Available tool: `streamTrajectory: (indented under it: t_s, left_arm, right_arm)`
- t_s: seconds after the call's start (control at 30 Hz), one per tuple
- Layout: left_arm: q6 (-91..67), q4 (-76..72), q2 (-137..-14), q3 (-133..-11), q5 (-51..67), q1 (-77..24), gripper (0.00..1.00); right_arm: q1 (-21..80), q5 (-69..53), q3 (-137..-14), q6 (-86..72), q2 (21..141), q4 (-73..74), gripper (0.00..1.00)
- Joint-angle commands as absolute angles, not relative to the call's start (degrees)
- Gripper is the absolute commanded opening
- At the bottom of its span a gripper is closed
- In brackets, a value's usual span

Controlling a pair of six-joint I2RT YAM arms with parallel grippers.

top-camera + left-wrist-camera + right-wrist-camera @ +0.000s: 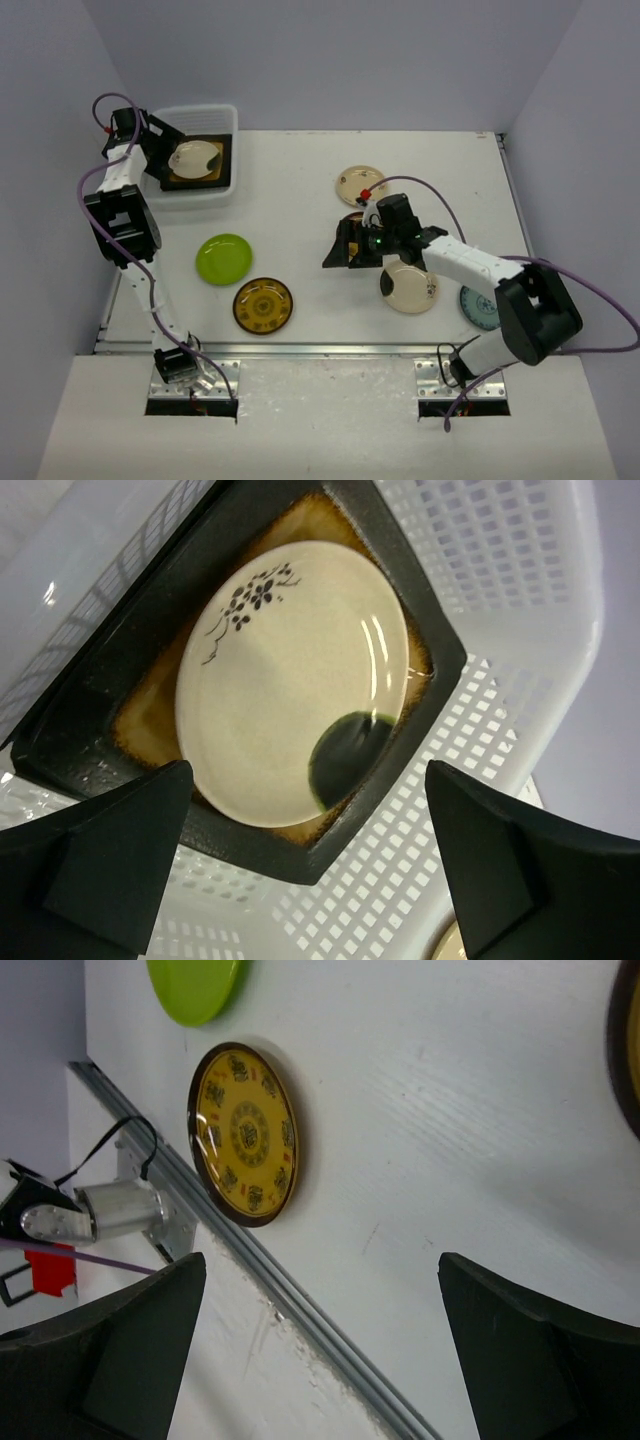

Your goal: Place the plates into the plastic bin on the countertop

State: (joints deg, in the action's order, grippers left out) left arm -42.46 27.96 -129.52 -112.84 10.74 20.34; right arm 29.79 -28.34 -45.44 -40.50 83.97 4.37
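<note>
Plastic bin (205, 193) floor is mostly taken: a dark square plate (95, 705) with a cream plate (290, 680) on top, and the left gripper (163, 152) hangs over it, jaws wide. The table (290, 180) just right of the bin is open. The lime-green plate (223, 258) and brown-yellow plate (263, 304) sit on the bin's near side, and the right gripper (350, 245) is in motion well to its right.

Plastic bin (500, 540): translucent white, its walls a grid of small holes.
Square plate (395, 570), inside the bin: near-black rim, mustard centre.
Round plate (290, 680), inside the bin: cream, black blossom sprig, one dark blotch.
Lime plate (223, 258), near the bin's front: plain lime green.
Patterned plate (263, 305), farther from the bin: brown rim, yellow face, rings of small brown motifs.
Table (290, 170): off-white.
</note>
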Motion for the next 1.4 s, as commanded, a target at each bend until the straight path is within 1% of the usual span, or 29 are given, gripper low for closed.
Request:
streamTrajectory:
  t_s: [0.0,0.1,0.23,0.33,0.4,0.43,0.5,0.53,0.57,0.63,0.73,0.77,0.8,0.83,0.87,0.97,1.07,1.17,1.37]
  left_arm:
    - [-40.02,31.7,-129.53,-114.29,9.47,20.74,1.0]
    - [-39.54,32.02,-127.01,-112.43,8.46,20.8,1.0]
    - [-38.77,31.0,-116.01,-109.03,9.05,20.69,1.0]
    - [-38.47,29.65,-107.34,-106.04,15.3,20.46,1.0]
    - [-38.43,28.59,-101.93,-102.86,18.89,20.27,1.0]
    - [-38.69,26.76,-97.79,-99.3,20.61,20.04,1.0]
    - [-39.69,20.45,-89.22,-89.66,25.43,19.75,1.0]
    - [-40.49,18.11,-85.47,-83.54,27.08,19.7,1.0]
    - [-40.6,17.76,-82.8,-82.63,27.33,19.69,1.0]
    - [-40.38,14.86,-75.85,-75.1,29.66,19.37,1.0]
    - [-38.48,14.59,-71.84,-69.09,32.67,18.64,1.0]
    - [-37.65,14.71,-71.53,-67.66,32.85,18.49,1.0]
    - [-35.94,15.33,-70.12,-65.21,33.64,17.75,1.0]
    - [-34.93,15.77,-68.85,-63.47,33.36,16.55,1.0]
    - [-34.29,16.11,-67.65,-62.1,32.52,15.11,1.0]
    - [-31.21,16.58,-65.23,-56.27,31.06,9.69,1.0]
    - [-27.79,18.17,-65.21,-52.33,32.67,6.41,1.0]
    - [-25.91,18.89,-64.62,-49.36,36.46,5.92,1.0]
    - [-24.0,17.75,-62.6,-41.47,37.7,2.01,1.0]
  right_arm:
    - [35.69,-25.28,-50.31,-41.05,89.05,1.61,0.99]
    - [38.97,-25.5,-53.3,-41.58,93.74,1.06,0.99]
    - [43.24,-26.71,-57.26,-42.44,102.0,-0.41,0.98]
    - [45.59,-28.46,-60.03,-43.4,108.16,-3.05,0.89]
    - [46.16,-29.69,-61.38,-44.0,111.38,-4.23,0.8]
    - [46.42,-30.23,-62.08,-44.35,112.76,-4.83,0.77]
    - [47.11,-30.41,-62.97,-45.26,116.01,-6.15,0.64]
    - [47.34,-30.18,-63.09,-45.49,116.93,-6.61,0.59]
    - [47.45,-29.77,-63.11,-45.68,117.07,-6.83,0.57]
    - [47.72,-28.49,-62.78,-45.64,118.55,-7.26,0.5]
    - [47.64,-26.3,-61.97,-44.92,119.63,-6.86,0.3]
    - [47.64,-26.1,-61.82,-44.86,119.67,-6.87,0.22]
    - [47.64,-25.2,-61.08,-44.57,119.5,-6.92,0.1]
    - [47.64,-24.72,-60.5,-44.39,119.06,-6.97,0.04]
    - [47.64,-24.46,-59.98,-44.26,118.46,-7.01,0.01]
    - [46.77,-23.1,-57.39,-44.01,113.88,-7.6,0.0]
    - [43.77,-22.85,-53.31,-43.83,106.5,-8.49,0.0]
    - [39.41,-24.74,-50.2,-42.96,99.02,-7.39,0.0]
    - [32.07,-27.52,-46.76,-42.01,89.55,-5.18,0.0]
